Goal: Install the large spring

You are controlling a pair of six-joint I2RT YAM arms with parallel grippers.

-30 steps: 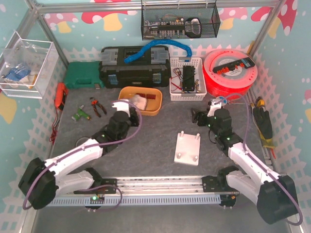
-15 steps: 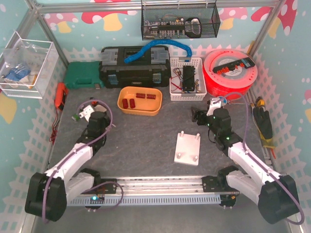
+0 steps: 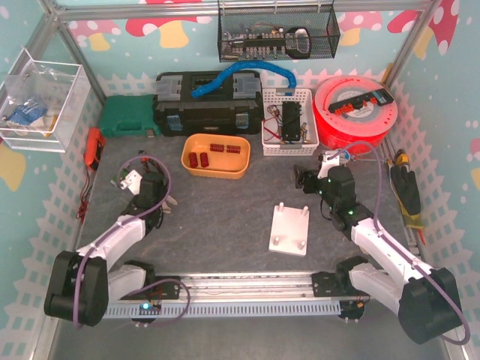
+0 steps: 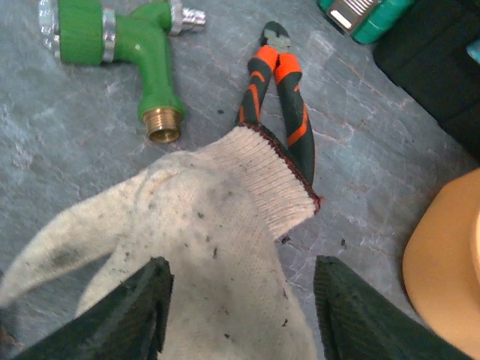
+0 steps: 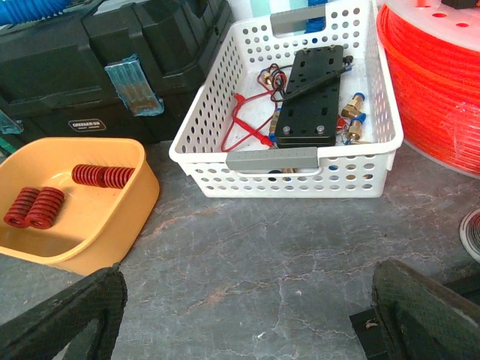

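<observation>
Left wrist view: left tool (image 4: 240,281) parted, gripping nothing, above soiled white knit glove (image 4: 202,225) on grey tabletop (image 4: 67,150) | right tool (image 5: 247,291) wide open, empty | large red coil springs (image 5: 34,208) lie in orange plastic tray (image 5: 112,232)

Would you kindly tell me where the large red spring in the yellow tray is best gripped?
Probably across the coils at mid-length of the large spring, descending from above: it lies on its side beside its twin, and the walls of the yellow tray block a sideways approach.
</observation>
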